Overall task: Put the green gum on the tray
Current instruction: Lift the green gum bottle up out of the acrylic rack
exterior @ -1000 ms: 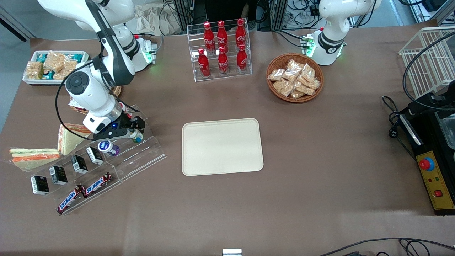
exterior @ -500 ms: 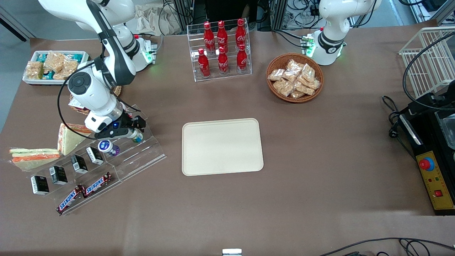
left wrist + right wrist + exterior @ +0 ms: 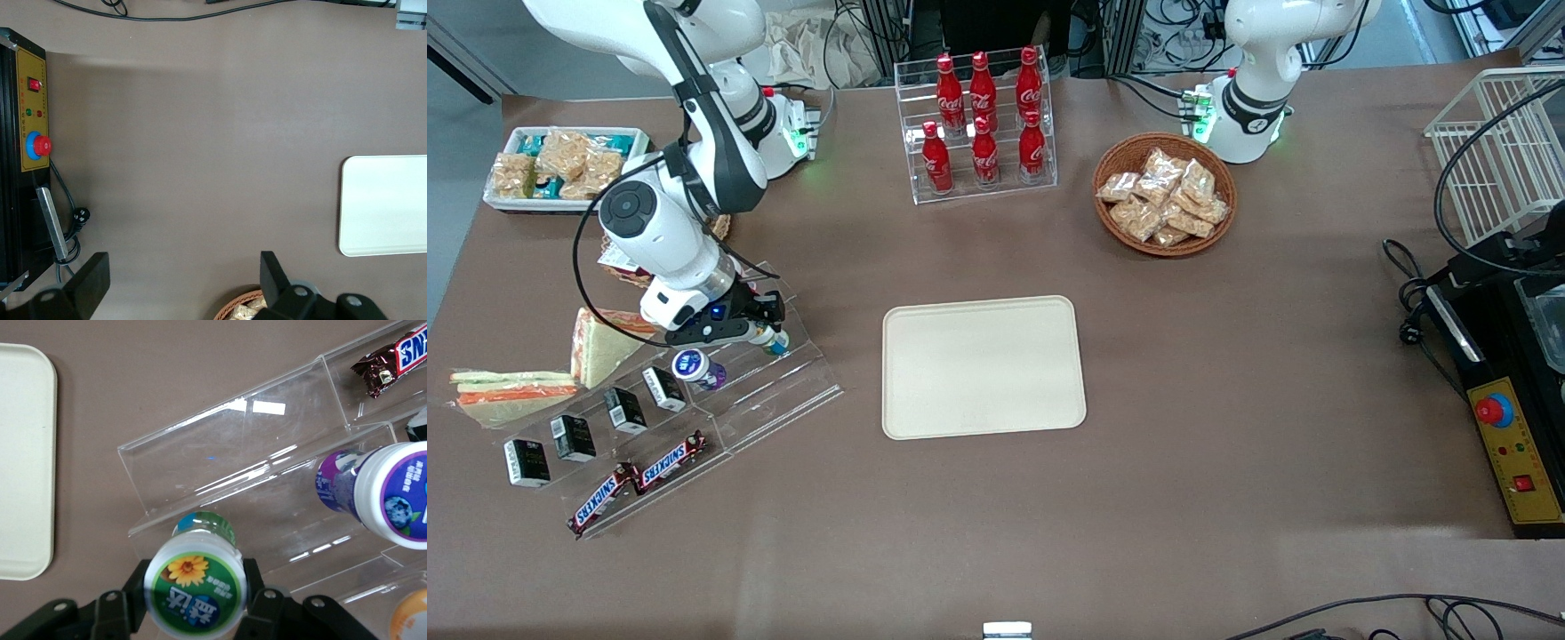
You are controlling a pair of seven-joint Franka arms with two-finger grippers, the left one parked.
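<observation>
My right gripper (image 3: 769, 331) is over the clear acrylic stepped stand (image 3: 774, 382), shut on the green gum (image 3: 197, 585). In the right wrist view its round green lid with white rim and yellow flower sits between the two black fingers (image 3: 255, 577), with the teal body below it. In the front view only the bottle's teal end (image 3: 779, 345) shows under the gripper. The cream-beige tray (image 3: 983, 366) lies flat on the table toward the parked arm from the stand, and its rounded edge shows in the right wrist view (image 3: 27, 460).
A purple-lidded bottle (image 3: 694, 367) stands on the stand close by the gripper, with an orange-lidded one (image 3: 410, 617) beside it. Small black boxes (image 3: 624, 409) and Snickers bars (image 3: 640, 480) are on lower steps. Sandwiches (image 3: 600, 342) lie beside the stand.
The gripper at the green gum has shifted slightly downward. Nothing else has moved.
</observation>
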